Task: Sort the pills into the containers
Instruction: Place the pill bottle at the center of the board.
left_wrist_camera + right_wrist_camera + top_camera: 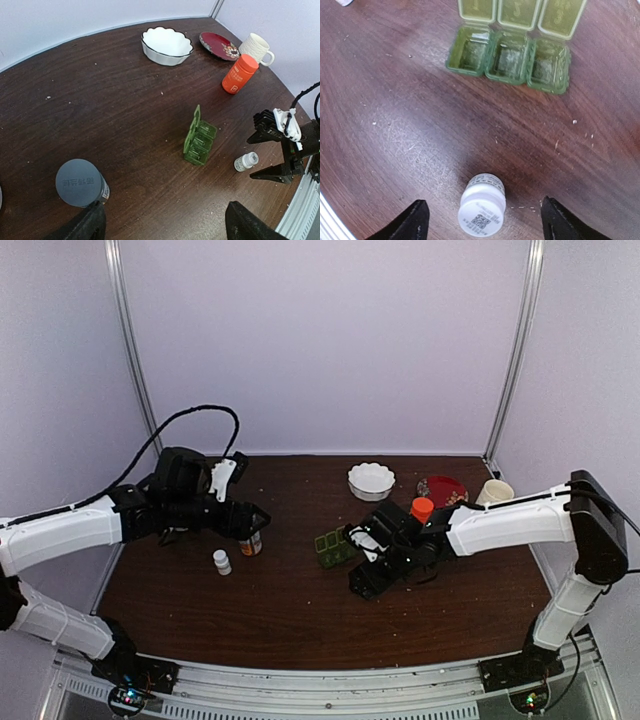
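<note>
table [300, 620]: holds everything listed
scalloped bowl [371, 480]: back of table, right of centre
patterned plate [443, 490]: just right of bowl, same back row
mug [494, 492]: right of plate, near back right corner
tall capped bottle [421, 509]: upright, just before plate's left side
pill box [333, 547]: mid-table, before and left of bowl
cells [509, 57]: 3 in 1 row
lids [519, 10]: raised, along 1 long side
pills [574, 121]: none seen loose on table
small bottle 1 [481, 204]: on box's cell side, apart from it
small bottle 2 [221, 561]: upright, left half
labelled bottle [251, 543]: upright, just right of and behind small bottle 2, well left of pill box
</note>
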Motion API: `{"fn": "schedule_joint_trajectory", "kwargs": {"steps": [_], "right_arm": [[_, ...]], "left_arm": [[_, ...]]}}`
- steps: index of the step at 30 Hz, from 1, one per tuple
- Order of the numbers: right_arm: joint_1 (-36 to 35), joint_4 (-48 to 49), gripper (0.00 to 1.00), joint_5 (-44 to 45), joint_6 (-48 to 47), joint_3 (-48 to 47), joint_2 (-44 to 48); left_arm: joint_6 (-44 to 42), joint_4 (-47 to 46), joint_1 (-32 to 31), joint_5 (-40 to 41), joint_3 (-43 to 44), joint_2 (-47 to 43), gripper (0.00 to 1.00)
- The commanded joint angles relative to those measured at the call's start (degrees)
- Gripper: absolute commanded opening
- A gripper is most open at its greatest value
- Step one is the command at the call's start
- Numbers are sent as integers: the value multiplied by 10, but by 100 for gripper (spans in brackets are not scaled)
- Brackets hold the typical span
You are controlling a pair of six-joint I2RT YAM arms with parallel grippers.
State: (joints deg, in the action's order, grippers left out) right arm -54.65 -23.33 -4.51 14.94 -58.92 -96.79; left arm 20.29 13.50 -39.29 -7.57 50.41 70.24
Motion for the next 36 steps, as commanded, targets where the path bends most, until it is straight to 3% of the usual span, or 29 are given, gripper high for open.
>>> {"fn": "schedule_joint_trajectory", "kwargs": {"steps": [1, 6, 14, 18, 24, 31, 36], "right_arm": [[-2, 38, 83, 0, -5, 23, 46], [10, 85, 79, 3, 11, 70, 90], [34, 53, 74, -1, 14, 51, 82], [34, 67, 69, 28, 26, 66, 101], [36, 102, 70, 89, 33, 103, 163], [38, 94, 68, 128, 47, 110, 175], [39, 135, 69, 138, 53, 146, 215]], "left_arm": [[-6, -9, -15, -1, 33, 15, 86], [-16, -24, -41, 3, 40, 41, 86], [-23, -1, -69, 37, 70, 77, 86], [-39, 3, -93, 33, 83, 97, 85], [-11, 38, -105, 101, 108, 138, 85], [6, 3, -126, 27, 122, 182, 81], [49, 53, -134, 119, 135, 198, 78]]}}
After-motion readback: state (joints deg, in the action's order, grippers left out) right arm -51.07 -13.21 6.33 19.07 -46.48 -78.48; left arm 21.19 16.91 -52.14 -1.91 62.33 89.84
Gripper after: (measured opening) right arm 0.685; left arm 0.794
